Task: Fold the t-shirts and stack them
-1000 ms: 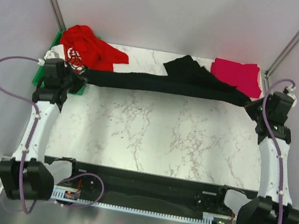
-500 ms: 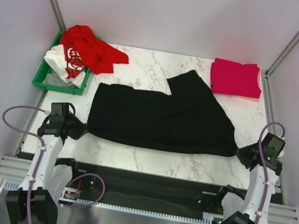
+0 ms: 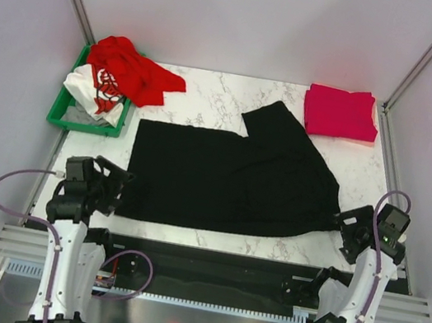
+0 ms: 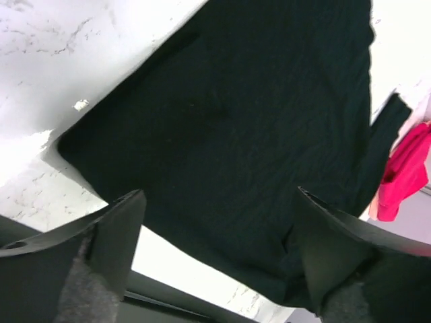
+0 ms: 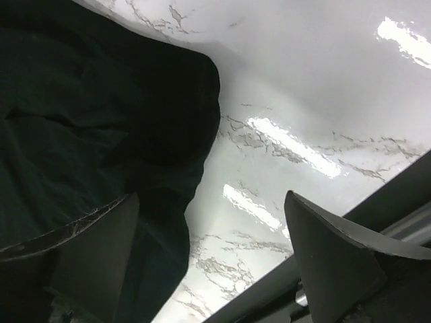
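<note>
Both pincers have let go of the near corners pinched a moment ago; left gripper [image 3: 117, 188] is spread wide; red t-shirt [image 3: 131, 71] and white t-shirt [image 3: 95, 90] wait crumpled in the green bin [image 3: 80, 126]; black t-shirt [image 3: 229, 181] lies flat mid-table, unfolded, long axis left-right, one sleeve pointing far; crimson-pink t-shirt [image 3: 340, 112] sits folded at far right; right gripper [image 3: 344, 233] is spread too.

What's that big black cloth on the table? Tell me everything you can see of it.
It is a plain black t-shirt of soft, matte cloth, lying flat and spread wide on the marble-look table. One part, perhaps a sleeve, points toward the far side. No print shows. The left gripper and right gripper sit open at its near corners, not holding it.
</note>
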### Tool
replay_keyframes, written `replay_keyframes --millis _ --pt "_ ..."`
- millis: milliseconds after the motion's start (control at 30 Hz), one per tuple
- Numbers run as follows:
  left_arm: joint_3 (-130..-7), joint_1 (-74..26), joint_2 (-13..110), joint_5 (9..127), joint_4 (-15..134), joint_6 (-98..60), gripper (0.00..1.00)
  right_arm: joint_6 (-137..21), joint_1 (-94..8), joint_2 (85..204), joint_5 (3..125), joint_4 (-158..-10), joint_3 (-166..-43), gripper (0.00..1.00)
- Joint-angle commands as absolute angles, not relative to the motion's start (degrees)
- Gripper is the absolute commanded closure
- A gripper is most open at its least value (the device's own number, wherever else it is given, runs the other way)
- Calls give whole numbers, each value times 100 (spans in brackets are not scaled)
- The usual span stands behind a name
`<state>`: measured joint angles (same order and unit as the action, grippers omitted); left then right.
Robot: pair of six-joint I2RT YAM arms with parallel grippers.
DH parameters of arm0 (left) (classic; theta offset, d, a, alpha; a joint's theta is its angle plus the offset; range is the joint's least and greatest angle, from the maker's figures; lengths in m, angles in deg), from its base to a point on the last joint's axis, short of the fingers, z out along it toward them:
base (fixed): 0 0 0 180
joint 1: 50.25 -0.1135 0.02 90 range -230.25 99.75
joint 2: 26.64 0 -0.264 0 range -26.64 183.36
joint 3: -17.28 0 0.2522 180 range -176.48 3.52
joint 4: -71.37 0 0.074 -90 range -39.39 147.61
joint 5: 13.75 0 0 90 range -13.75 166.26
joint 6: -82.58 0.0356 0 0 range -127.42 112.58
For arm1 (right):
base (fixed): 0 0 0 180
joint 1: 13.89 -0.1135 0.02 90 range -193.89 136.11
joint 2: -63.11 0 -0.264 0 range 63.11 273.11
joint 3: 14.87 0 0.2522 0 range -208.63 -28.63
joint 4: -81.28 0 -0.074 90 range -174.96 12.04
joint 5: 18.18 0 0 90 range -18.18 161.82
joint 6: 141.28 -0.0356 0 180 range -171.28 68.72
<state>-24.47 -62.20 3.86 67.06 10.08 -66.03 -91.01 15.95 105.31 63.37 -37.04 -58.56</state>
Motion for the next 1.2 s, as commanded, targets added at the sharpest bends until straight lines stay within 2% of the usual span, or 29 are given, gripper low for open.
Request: replay_keyframes --millis 0,100,167,233,300,400,567,633,767,867,1167 --pt "-3206 -6229 306 7026 664 -6789 0 -9040 1617 10538 6390 -3548 -6491 2" --pt "-4075 -6203 763 7361 881 -5975 0 -8838 1486 11072 6260 -3818 -7341 2" --pt "-4601 -6194 1035 7458 1076 -5569 0 -8846 1196 11372 5900 -4196 -7878 5" --pt "-4885 -6185 1501 7301 1278 -4747 0 -8916 241 11882 6029 -4672 -8379 6" --pt "-5070 -6194 1939 7143 1305 -3973 0 -8724 -1021 12844 6871 -4664 -9503 5" --pt "-5062 -6203 2082 6713 1252 -3311 4 -8144 -1765 14332 7086 -4873 -10840 4" --pt "-4352 -5658 1328 7116 1664 -3229 6 -7074 -2022 16957 6278 -5200 -13113 5" --pt "-4123 -5632 1003 6749 1937 -3194 7 -6817 -2145 17585 6294 -5244 -13758 5" --pt "-4069 -5412 1141 6606 2096 -3071 8 -6605 -2207 19366 6355 -5095 -15697 5" --pt "-4060 -5403 1255 6650 2087 -3080 10 -6710 -2233 20273 6321 -5200 -16553 6" --pt "-4033 -5359 1274 6448 2149 -3071 15 -6517 -2479 21603 7136 -6069 -17207 10"
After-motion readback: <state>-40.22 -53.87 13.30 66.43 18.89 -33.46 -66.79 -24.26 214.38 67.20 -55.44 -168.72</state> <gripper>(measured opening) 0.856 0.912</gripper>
